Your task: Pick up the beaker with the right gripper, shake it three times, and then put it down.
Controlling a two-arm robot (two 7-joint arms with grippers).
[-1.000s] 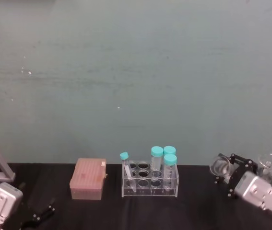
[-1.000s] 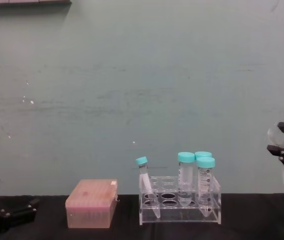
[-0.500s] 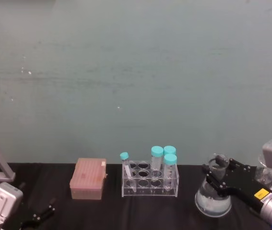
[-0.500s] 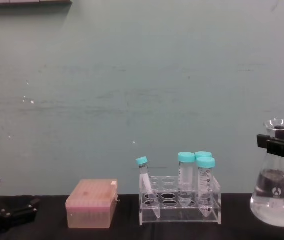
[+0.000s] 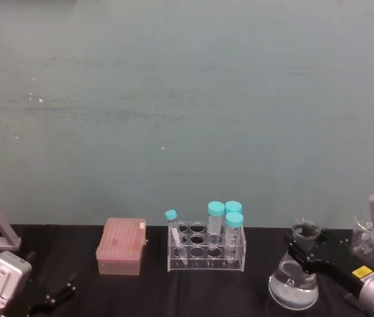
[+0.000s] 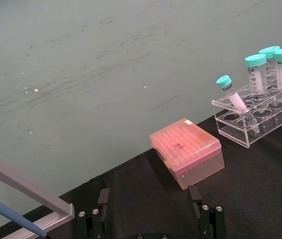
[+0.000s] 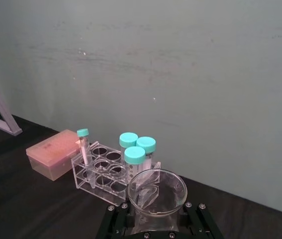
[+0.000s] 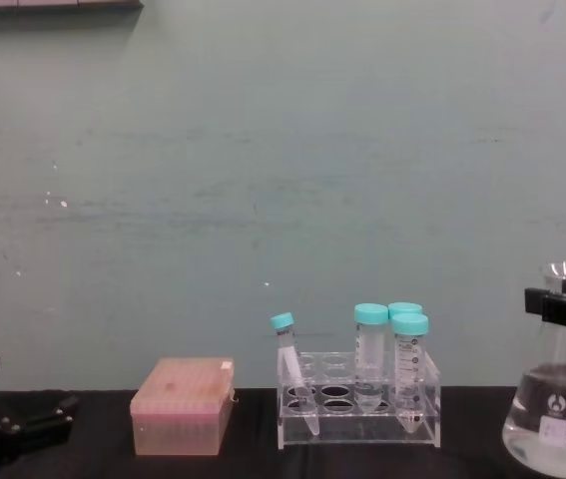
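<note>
While the left gripper (image 5: 55, 296) lies parked at the near left corner of the table (image 5: 140, 290), its two thin fingers spread apart and holding nothing, one pink lidded box (image 5: 121, 246) sits farther back to its right. Just beside the box stands one clear rack (image 5: 206, 256) carrying four teal-capped tubes (image 5: 216, 221): a slim one leaning at the left end and three thicker ones upright toward the right end. Well to the right, the single beaker (image 5: 294, 287) is upright with clear liquid in its wide base. The right gripper (image 5: 304, 253) is closed on its narrow neck just below the flared rim. Whether the base touches the table cannot be told.
</note>
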